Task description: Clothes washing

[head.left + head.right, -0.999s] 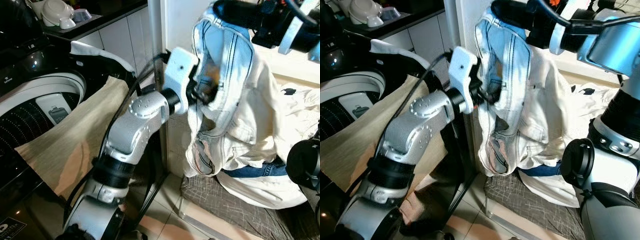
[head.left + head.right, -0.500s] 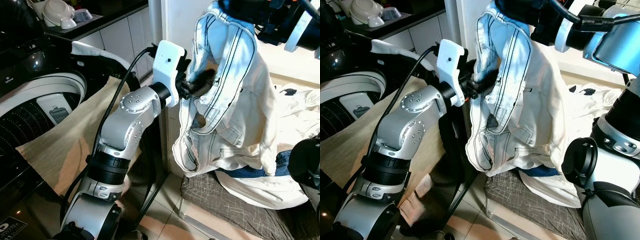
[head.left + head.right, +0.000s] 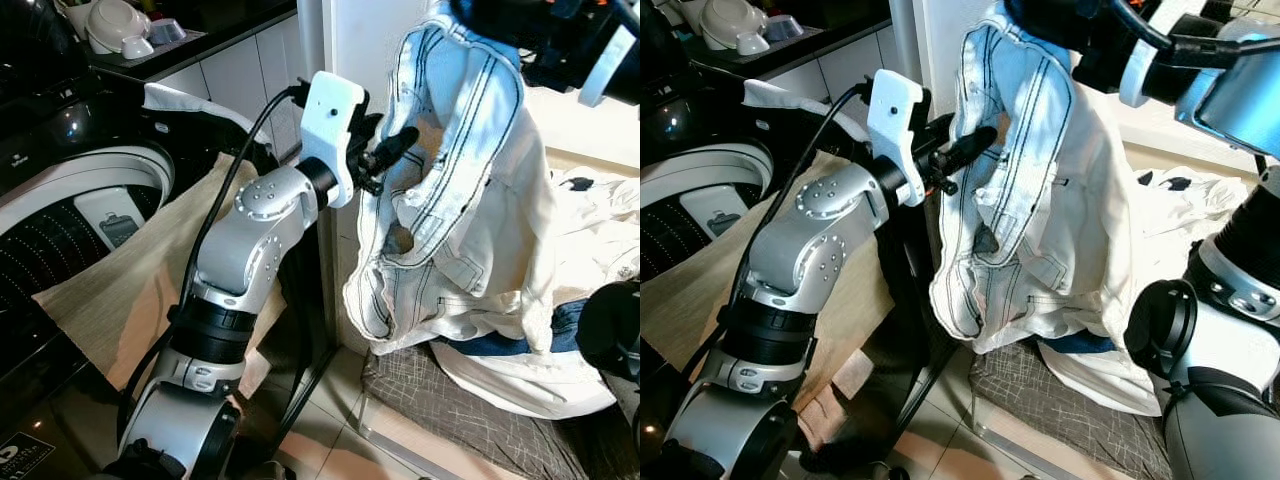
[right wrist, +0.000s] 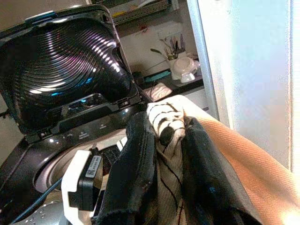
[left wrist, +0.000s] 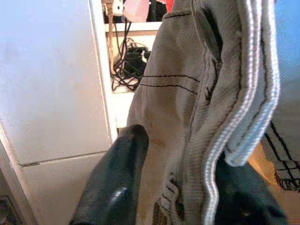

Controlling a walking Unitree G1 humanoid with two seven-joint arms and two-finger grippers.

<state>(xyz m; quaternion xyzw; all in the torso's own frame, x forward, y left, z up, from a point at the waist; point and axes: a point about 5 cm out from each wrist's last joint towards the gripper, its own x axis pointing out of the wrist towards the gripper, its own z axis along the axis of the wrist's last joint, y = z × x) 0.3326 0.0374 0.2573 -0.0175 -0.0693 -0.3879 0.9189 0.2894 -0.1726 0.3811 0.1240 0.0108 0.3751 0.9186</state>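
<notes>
Here the white jeans (image 3: 470, 200) hang with their long axis vertical, lower end bunched above the laundry pile (image 3: 540, 375). The right gripper (image 4: 161, 154) is clamped on their top edge. The left gripper (image 3: 965, 150), fingers parted, straddles a seam beside the washing machine (image 3: 80, 200).

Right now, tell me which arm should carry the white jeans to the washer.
Probably the left tool, though the right one is shut on the white jeans, holding them up. The left tool merely touches them, but the washer is on its side.
</notes>
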